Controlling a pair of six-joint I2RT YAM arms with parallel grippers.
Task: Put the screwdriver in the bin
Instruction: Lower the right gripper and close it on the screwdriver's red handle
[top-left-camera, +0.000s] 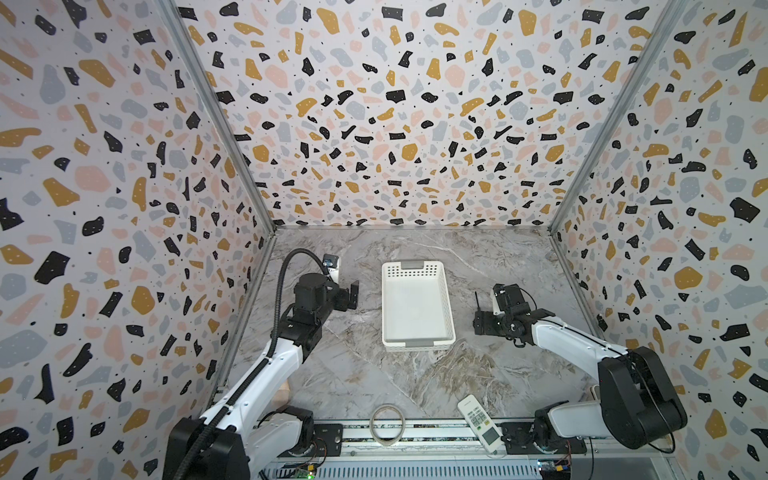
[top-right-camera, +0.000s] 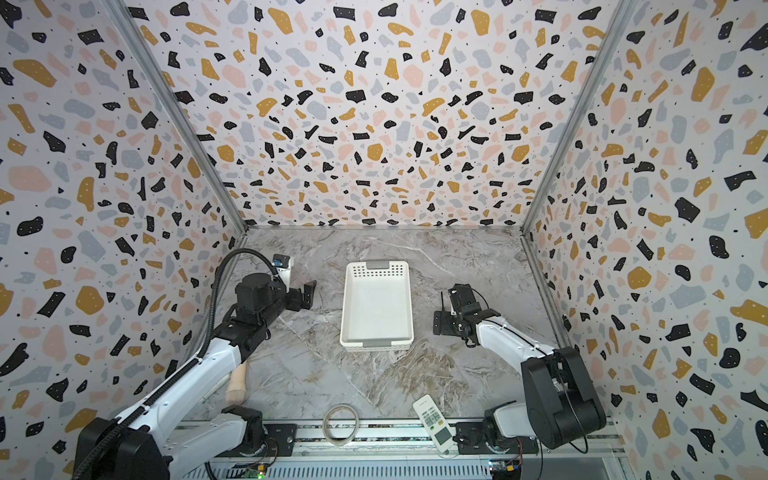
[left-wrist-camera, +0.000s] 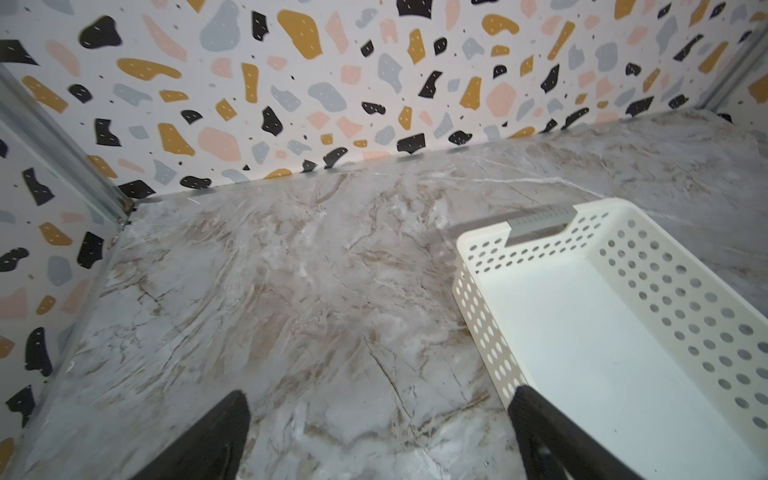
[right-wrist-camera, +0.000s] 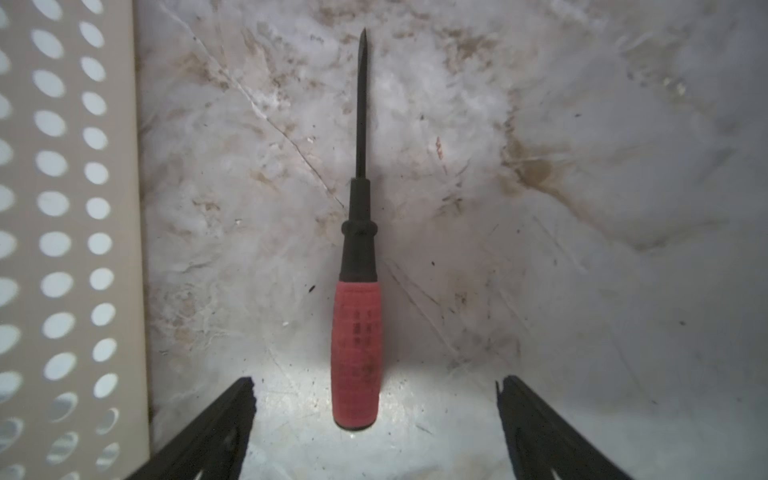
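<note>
The screwdriver (right-wrist-camera: 358, 257) lies flat on the marble tabletop (right-wrist-camera: 582, 249), its red handle between the spread fingers of the right claw (right-wrist-camera: 374, 381), which stands wide and grips nothing. The bin (right-wrist-camera: 83, 208) sits just beside that claw, with nothing in it. Beyond the bin, the left claw (left-wrist-camera: 380, 392) hovers, also wide and empty. Grasp, lift and drop all appear left to do.

Soft even light — edges warped
</note>
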